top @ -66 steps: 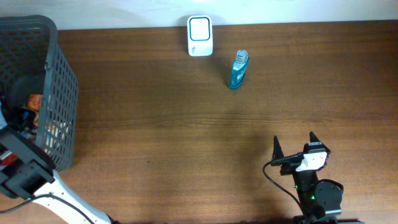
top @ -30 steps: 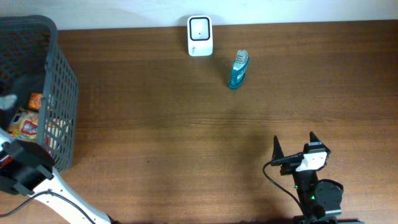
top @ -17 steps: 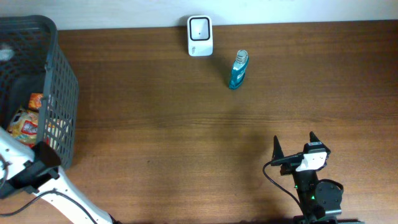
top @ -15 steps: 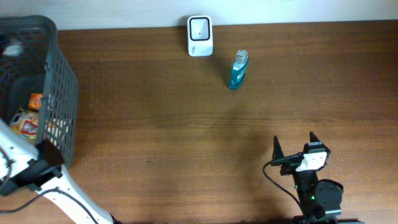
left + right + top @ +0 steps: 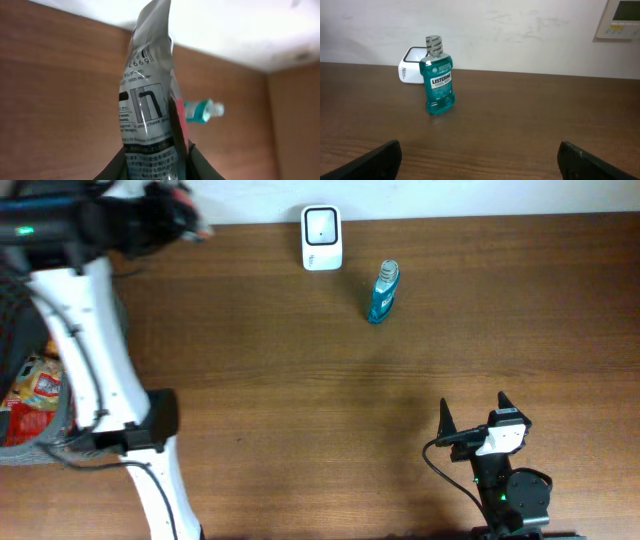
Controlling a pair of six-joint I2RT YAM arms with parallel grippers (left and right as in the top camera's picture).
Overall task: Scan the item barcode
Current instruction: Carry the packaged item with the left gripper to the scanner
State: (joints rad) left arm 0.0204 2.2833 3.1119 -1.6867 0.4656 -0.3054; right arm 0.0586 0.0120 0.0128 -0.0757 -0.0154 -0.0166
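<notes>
My left gripper [image 5: 156, 161] is shut on a silver printed packet [image 5: 150, 100], which stands up between its fingers [image 5: 116, 168] and fills the middle of the left wrist view. Printed digits show near the packet's top. Overhead, the left gripper [image 5: 183, 218] is blurred at the table's back left, left of the white scanner [image 5: 321, 238]. The scanner [image 5: 410, 70] also shows in the right wrist view. My right gripper [image 5: 472, 410] rests open at the front right with nothing between its fingers [image 5: 379, 161].
A teal mouthwash bottle [image 5: 383, 292] stands right of the scanner, seen also as the bottle [image 5: 438, 80] and behind the packet [image 5: 202, 111]. The grey basket [image 5: 40, 448] with snack packs sits at the far left, partly hidden by my left arm.
My left arm has lifted out of the basket and swung to the back of the table, carrying the silver packet. The right arm has not moved.
</notes>
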